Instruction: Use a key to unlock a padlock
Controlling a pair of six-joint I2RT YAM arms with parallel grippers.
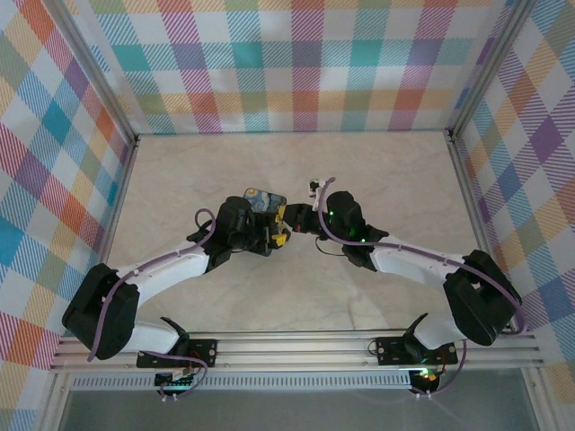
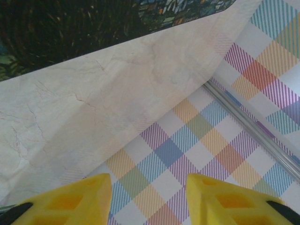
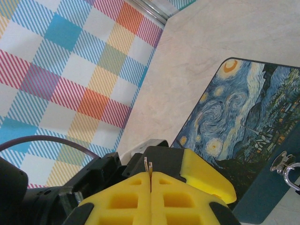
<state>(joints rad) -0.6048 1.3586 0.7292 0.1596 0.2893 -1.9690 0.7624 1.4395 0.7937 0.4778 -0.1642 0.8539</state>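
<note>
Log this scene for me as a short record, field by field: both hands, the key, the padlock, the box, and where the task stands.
left hand: open, nothing between its fingers, close to the box
right hand: shut on the key
key: thin silvery sliver sticking out between the right hand's fingertips
padlock: silvery shackle loop at the box's edge; body cut off by the frame, so cannot tell if it is locked
box: blue swirling painting print, on the table
table: pale marbled top
task state: key apart from padlock, not yet inserted
</note>
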